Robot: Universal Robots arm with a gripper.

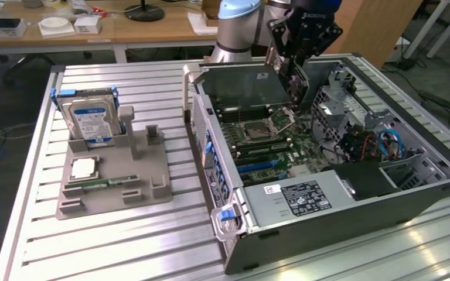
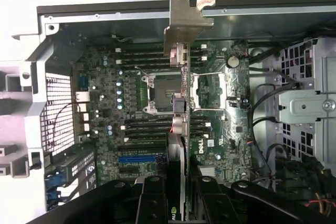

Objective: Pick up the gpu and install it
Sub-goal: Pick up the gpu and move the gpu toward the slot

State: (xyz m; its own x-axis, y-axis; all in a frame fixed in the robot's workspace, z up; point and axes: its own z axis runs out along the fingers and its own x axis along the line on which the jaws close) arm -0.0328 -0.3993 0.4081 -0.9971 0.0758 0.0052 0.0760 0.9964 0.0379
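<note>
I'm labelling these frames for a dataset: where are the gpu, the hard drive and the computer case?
gpu (image 1: 245, 88): exterior view, on its dark flat face.
hard drive (image 1: 92, 124): exterior view, on its blue-white label.
computer case (image 1: 350, 231): exterior view, on its outer side wall.

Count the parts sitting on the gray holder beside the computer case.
3: the hard drive standing upright at the gray holder's far end, a square processor chip lying flat midway, a green memory stick nearer the camera. Anything behind the drive would be hidden.
</note>
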